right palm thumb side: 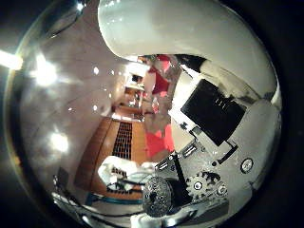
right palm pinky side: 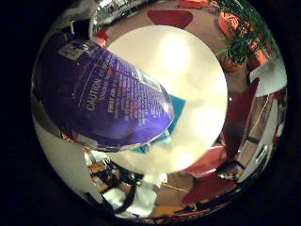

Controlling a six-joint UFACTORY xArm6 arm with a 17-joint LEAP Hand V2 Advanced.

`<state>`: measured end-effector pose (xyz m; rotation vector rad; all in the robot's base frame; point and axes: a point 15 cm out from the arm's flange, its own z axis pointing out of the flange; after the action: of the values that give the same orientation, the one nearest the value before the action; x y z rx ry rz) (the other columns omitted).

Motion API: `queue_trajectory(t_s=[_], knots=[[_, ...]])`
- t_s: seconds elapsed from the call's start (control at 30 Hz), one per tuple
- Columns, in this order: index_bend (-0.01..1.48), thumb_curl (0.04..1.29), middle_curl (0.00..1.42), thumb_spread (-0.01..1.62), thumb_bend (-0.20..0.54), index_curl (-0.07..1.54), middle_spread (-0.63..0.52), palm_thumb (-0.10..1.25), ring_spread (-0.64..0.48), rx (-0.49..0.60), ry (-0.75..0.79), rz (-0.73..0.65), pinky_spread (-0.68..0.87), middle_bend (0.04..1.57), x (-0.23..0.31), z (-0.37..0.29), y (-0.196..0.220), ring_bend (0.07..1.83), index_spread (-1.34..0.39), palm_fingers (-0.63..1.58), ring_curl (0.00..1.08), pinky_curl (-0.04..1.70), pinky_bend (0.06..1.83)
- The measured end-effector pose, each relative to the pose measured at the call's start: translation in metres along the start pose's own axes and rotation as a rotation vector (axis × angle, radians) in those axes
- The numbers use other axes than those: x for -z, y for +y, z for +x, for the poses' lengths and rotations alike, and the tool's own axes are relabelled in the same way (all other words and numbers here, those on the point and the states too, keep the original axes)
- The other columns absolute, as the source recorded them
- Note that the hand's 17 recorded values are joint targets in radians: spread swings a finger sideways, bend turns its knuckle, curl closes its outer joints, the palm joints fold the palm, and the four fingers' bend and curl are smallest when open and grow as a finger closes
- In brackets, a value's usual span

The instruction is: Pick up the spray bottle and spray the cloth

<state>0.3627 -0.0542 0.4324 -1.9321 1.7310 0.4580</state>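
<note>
Hand (right palm thumb side: 223, 118): white/black parts and geared body crowd the thumb-side view, one white finger arched across it. Curl round the bottle not directly visible; cannot tell how far closed. Judged likely holding, since the bottle sits tight against the palm.

Spray bottle (right palm pinky side: 108, 99): purple, printed label w/ caution text, fills much of the little-finger-side view, so v. close to palm. Lies tilted across the view, above the table. Contents: wall opaque, fill level not visible. Nozzle/trigger out of sight.

Cloth (right palm pinky side: 175, 117): teal, flat on the table, partly hidden behind the bottle's rounded end; only an edge and corner show. Wet or dry: can't tell.

Table (right palm pinky side: 188, 70): round, white, glossy; cloth lies toward its middle.

Far: red seats (right palm pinky side: 170, 18) round the table's far edge; potted plant (right palm pinky side: 237, 42) beyond.

Progress, est.: pick-up apparently done, bottle off the table. Left: aim nozzle at cloth, squeeze trigger.
</note>
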Motion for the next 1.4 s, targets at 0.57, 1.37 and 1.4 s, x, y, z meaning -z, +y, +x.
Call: queue_trajectory(t_s=[0.57,1.37,1.4], knots=[[1.18,0.71,0.61,1.12,-0.011,0.69,-0.09,0.97,-0.16,0.100,0.630,-0.622,-0.20,1.37,0.000,-0.017,0.075,1.47,-0.19,1.20,0.57,1.26,1.03],[1.17,0.71,0.61,1.15,-0.011,0.70,-0.09,0.97,-0.16,0.018,0.793,-0.926,-0.21,1.37,-0.135,0.014,0.089,1.47,-0.19,1.20,0.57,1.28,1.01],[1.17,0.71,0.61,1.15,-0.011,0.70,-0.09,0.97,-0.16,0.022,0.793,-0.915,-0.21,1.37,-0.135,0.014,0.086,1.47,-0.19,1.20,0.57,1.28,1.01]])
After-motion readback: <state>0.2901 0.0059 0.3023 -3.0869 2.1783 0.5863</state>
